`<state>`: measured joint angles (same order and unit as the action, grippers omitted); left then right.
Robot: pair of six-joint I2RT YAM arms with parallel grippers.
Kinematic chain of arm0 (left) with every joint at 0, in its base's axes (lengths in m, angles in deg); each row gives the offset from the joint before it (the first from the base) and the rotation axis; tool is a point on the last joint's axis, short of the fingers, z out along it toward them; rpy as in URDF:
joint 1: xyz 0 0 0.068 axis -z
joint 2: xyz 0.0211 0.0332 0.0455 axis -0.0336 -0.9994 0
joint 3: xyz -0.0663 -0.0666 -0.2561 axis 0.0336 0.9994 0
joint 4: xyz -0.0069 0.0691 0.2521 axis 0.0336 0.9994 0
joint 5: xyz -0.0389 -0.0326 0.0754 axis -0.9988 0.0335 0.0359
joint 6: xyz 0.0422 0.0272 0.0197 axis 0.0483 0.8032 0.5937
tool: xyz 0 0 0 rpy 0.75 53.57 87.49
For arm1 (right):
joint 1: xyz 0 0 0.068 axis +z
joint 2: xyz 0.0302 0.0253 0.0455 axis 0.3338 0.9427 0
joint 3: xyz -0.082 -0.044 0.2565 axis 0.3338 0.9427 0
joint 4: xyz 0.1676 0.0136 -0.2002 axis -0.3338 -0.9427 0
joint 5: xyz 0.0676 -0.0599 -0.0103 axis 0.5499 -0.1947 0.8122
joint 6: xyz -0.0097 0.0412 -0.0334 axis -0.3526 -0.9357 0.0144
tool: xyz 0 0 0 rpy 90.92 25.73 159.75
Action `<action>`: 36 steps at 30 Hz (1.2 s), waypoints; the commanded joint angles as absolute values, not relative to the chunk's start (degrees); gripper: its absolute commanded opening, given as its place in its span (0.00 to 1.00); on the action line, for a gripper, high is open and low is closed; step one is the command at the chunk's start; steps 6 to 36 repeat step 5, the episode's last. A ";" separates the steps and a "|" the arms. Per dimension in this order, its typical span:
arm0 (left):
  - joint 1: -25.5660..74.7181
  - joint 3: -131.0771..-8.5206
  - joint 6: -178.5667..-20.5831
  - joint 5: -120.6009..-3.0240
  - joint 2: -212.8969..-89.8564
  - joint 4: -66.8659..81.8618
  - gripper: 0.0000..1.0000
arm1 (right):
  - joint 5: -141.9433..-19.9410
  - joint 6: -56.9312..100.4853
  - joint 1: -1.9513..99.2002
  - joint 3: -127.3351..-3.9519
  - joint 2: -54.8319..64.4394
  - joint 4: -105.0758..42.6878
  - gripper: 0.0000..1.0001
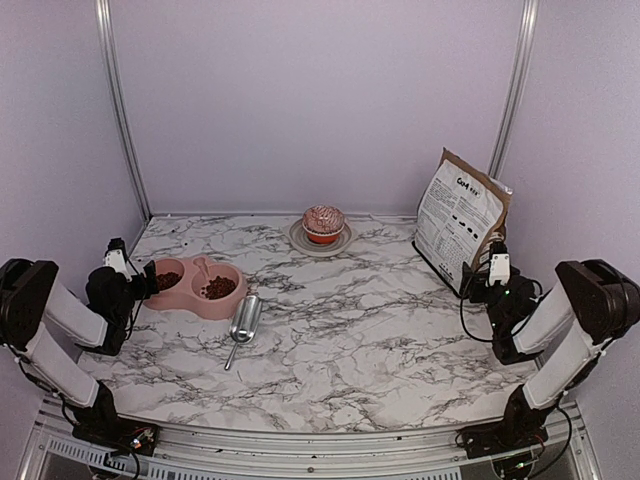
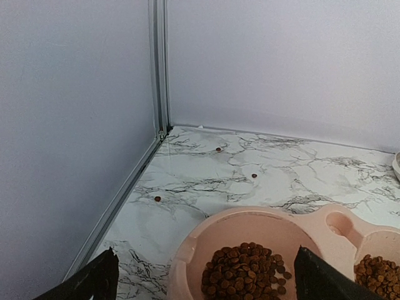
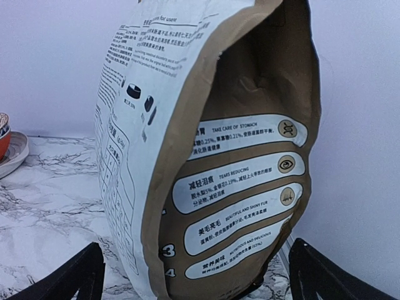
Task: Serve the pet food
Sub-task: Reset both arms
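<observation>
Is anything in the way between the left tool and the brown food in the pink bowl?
Nothing visible is. The open left tool sits right beside the pink bowl, and its own camera looks straight onto the kibble, with only the bowl's low rim around it.

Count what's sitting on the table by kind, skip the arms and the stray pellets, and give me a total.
Pink double bowl: 1
Heaps of pet food in it: 2
Metal scoop: 1
Cupcake: 1
Plate under it: 1
Paper bag: 1
Total: 7
</observation>
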<state>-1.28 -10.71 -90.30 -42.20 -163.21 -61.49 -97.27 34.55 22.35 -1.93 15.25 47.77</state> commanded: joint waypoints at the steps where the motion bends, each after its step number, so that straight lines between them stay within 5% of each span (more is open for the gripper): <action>1: -1.40 -11.69 -90.02 -42.64 -163.49 -62.06 0.99 | -97.98 33.95 21.85 -2.98 15.22 47.25 1.00; 36: -1.41 -11.69 -90.02 -42.61 -163.50 -62.06 0.99 | -97.93 33.89 21.78 -3.02 15.22 47.20 1.00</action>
